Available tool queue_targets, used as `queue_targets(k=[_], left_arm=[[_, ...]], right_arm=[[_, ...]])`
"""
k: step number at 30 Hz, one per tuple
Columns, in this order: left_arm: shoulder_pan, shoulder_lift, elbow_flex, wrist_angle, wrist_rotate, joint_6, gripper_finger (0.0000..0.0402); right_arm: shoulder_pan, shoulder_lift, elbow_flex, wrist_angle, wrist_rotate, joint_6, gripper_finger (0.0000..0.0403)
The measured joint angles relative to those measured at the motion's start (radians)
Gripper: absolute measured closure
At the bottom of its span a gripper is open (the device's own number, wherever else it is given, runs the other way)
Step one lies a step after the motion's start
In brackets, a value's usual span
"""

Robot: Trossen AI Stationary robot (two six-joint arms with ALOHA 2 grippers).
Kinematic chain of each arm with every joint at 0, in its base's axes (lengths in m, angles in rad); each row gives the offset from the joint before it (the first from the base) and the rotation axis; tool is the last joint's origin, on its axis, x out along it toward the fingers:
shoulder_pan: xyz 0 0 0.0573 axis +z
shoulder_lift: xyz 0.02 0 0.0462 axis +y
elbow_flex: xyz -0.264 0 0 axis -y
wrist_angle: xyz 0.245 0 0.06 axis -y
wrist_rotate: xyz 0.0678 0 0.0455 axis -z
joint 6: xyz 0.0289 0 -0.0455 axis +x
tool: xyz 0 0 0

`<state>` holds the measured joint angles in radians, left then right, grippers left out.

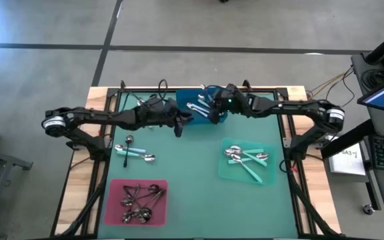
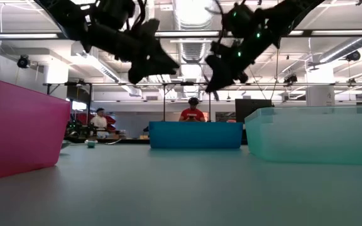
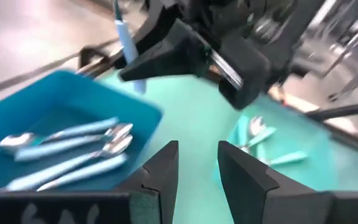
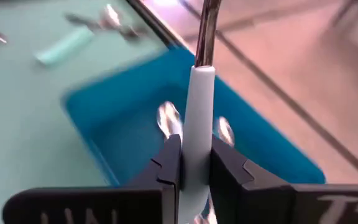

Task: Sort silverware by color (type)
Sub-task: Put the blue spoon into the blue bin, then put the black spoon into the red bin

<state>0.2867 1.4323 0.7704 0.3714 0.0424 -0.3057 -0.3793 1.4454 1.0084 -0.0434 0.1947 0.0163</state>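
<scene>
My right gripper (image 1: pixel 213 112) hovers over the blue tray (image 1: pixel 193 101) at the table's far middle, shut on a pale-blue-handled spoon (image 4: pixel 197 118). Its metal neck (image 4: pixel 207 28) sticks out past the fingertips; the bowl is out of view. Several like spoons (image 3: pixel 73 149) lie in the blue tray. My left gripper (image 3: pixel 197 165) stands open and holds nothing, just left of the tray and above the table (image 1: pixel 179 125). Three loose spoons (image 1: pixel 135 152) lie flat on the mat at the left. My right gripper pinches the spoon's pale-blue handle (image 4: pixel 197 146) between its two fingers (image 4: pixel 169 163). The spoon runs along the fingers, neck end forward. It is lifted clear, above the blue tray.
A green tray (image 1: pixel 245 175) with teal-handled spoons sits at the right. Near the front left, a pink tray (image 1: pixel 115 190) holds dark-handled spoons. People stand in the room beyond the far edge (image 2: pixel 192 112). Bare mat (image 1: pixel 192 180) lies between the trays.
</scene>
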Motion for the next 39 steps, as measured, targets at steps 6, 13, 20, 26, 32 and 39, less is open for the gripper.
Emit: queue_targets(k=[6, 13, 20, 26, 32, 39], left_arm=[[0.1, -0.013, 0.0, -0.207, -0.007, 0.024, 0.0304], [0.23, -0.034, 0.0, -0.475, -0.052, 0.026, 0.0304], [0.291, -0.059, 0.0, -0.736, -0.279, 0.069, 0.0304], [0.36, -0.03, 0.0, -0.862, -0.373, 0.033, 0.0304], [0.412, 0.004, 0.0, -0.875, -0.37, 0.07, 0.0304], [0.463, 0.009, 0.0, -0.886, -0.404, 0.095, 0.0304]], right_arm=[[-0.044, 0.125, 0.0, -0.024, -0.011, -0.005, 0.0363], [-0.075, 0.248, 0.0, -0.031, -0.009, -0.014, 0.0348], [-0.073, 0.202, 0.005, -0.034, -0.01, -0.025, 0.0235], [-0.073, 0.12, 0.005, -0.034, -0.011, -0.028, 0.02], [-0.071, 0.054, 0.005, -0.054, -0.011, -0.021, 0.0203], [-0.07, 0.008, 0.005, -0.107, -0.011, -0.018, 0.0215]])
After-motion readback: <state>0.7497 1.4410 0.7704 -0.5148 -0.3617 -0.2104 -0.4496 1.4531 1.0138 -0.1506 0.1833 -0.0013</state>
